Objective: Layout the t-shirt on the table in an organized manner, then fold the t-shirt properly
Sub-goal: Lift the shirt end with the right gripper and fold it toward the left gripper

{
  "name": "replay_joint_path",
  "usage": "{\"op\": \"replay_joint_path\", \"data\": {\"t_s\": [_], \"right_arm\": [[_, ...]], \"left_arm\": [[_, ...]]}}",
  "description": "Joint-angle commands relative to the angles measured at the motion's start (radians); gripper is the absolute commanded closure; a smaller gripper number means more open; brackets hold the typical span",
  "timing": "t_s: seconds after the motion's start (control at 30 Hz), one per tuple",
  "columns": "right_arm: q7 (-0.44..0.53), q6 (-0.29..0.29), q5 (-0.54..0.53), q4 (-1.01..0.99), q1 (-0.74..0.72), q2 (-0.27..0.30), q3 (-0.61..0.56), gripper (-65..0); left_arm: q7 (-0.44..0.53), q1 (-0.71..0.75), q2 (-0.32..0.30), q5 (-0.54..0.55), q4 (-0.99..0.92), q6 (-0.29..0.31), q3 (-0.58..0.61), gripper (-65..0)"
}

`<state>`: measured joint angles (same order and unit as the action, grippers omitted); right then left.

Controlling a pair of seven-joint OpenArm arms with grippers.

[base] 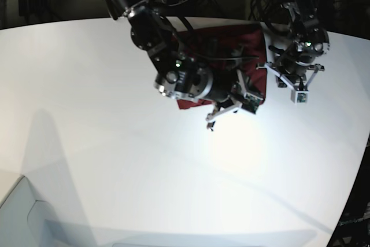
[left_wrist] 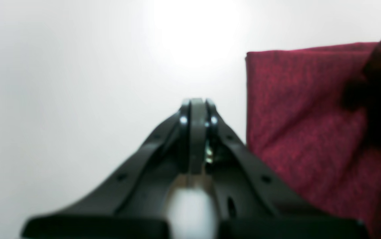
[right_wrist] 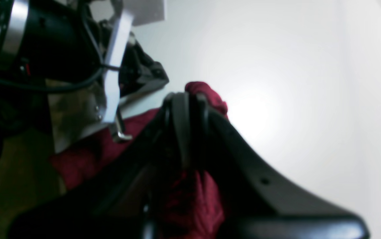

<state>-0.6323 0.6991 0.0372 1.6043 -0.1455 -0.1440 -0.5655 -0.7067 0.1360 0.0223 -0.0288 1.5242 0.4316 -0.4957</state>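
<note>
My right gripper (right_wrist: pixel 185 109) pinches the t-shirt (left_wrist: pixel 310 116) to fold it, left gripper (left_wrist: pixel 197 106) closed empty over bare table.

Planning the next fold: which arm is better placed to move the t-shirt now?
Probably the right: the right gripper is already shut on the t-shirt, while the left gripper is shut, empty, over bare table.

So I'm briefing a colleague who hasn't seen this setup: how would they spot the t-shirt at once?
Start from the big white table and look to its far edge, between the two arms. The t-shirt lies there, dark red, plain and folded. It is the only cloth and the only colour on the white top.
</note>
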Motion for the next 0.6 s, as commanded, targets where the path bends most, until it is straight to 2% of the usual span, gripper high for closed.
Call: {"op": "replay_joint_path", "data": {"t_s": [0.0,0.2,0.37,0.57], "right_arm": [[0.052,-0.001,-0.023,0.038,-0.018,-0.013,0.000,0.0],[0.055,-0.001,-0.023,0.080,-0.012,-0.013,-0.004,0.0],[0.062,-0.001,-0.021,0.037,0.008,-0.013,-0.054,0.0],[0.064,-0.001,-0.021,-0.015,0.002,-0.013,-0.058,0.0]], "left_arm": [[-0.078,0.012,0.006,-0.021,-0.007,0.016,0.004,0.0],[-0.078,0.011,0.006,-0.021,-0.007,0.016,0.007,0.0],[-0.078,0.006,0.008,-0.021,-0.009,0.016,0.007,0.0],[-0.078,0.006,0.008,-0.021,-0.009,0.016,0.007,0.0]]}}
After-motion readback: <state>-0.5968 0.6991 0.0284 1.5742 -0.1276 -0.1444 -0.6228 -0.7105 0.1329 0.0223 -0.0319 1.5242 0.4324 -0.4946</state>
